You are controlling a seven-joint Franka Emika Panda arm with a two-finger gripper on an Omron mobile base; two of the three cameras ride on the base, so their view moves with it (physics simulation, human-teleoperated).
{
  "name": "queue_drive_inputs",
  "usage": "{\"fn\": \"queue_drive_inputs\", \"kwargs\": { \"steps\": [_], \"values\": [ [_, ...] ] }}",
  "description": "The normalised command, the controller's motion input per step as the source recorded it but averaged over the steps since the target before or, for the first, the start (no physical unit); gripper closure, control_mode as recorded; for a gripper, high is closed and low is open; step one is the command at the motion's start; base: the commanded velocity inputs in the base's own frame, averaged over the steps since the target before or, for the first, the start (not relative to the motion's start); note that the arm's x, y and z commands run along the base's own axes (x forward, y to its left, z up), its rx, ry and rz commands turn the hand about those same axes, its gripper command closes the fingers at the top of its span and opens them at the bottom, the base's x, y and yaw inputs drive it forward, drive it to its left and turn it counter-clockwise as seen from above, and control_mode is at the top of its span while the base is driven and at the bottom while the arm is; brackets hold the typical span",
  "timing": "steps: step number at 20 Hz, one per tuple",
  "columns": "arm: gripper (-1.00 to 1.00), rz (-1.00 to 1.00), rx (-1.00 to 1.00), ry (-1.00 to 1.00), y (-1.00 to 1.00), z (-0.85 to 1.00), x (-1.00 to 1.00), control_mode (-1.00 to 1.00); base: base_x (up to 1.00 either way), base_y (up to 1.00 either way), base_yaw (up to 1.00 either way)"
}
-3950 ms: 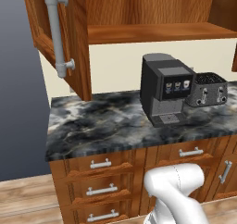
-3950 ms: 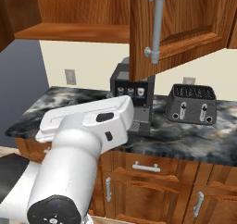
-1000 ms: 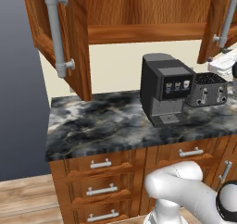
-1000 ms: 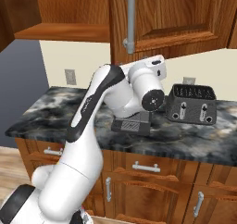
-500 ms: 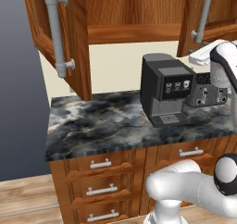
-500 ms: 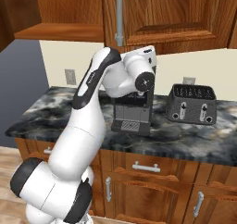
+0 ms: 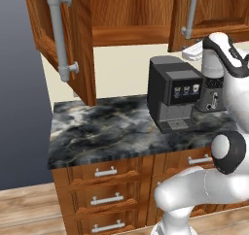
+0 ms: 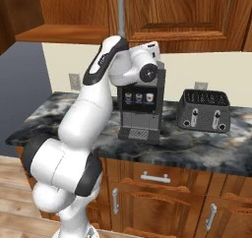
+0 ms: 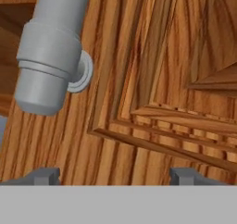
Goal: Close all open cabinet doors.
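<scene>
In the left base view the left cabinet door stands wide open at the far left, swung out toward the camera over the end of the desk, its long grey bar handle running down the outer face. Right of it the open cabinet shelf shows, bare wood underneath. Further right the right cabinet door hangs above the coffee machine, only slightly ajar or nearly flush; its grey handle drops beside the door's left edge. The white arm reaches up from the lower right, and its hand sits just under that door's lower edge, near the handle's lower end.

In the right base view the same right cabinet door fills the top, with its handle coming down just above the arm's wrist. The coffee machine stands on the marbled desk behind the arm, and the toaster sits to its right, apart from it. Drawers with short silver pulls run below.

In the hand view the handle's lower end and its round mount are at upper left, and the raised-panel frame of the door spreads right. The pincer shows two small dark tips set wide apart, spread and holding nothing, close up against the door's wood face
</scene>
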Motion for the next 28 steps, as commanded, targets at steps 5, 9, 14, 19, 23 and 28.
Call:
{"fn": "queue_drive_inputs", "kwargs": {
  "steps": [5,9,14,19,23,28],
  "values": [
    [-1.00,0.02,0.00,0.04,0.26,-0.04,0.79,-1.00,0.00,0.00,0.00],
    [-1.00,0.01,-0.01,0.06,0.28,-0.07,0.78,-1.00,0.00,0.00,0.00],
    [-1.00,0.01,-0.01,0.07,0.27,-0.11,0.76,-1.00,0.00,0.00,0.00],
    [-1.00,0.02,-0.02,0.08,0.28,-0.15,0.74,-1.00,0.00,0.00,0.00],
    [-1.00,0.03,-0.05,0.10,0.36,-0.34,0.60,-1.00,0.00,0.00,0.00],
    [-1.00,0.06,-0.11,0.09,0.54,-0.69,0.23,-1.00,0.00,0.00,0.00]
  ]
}}
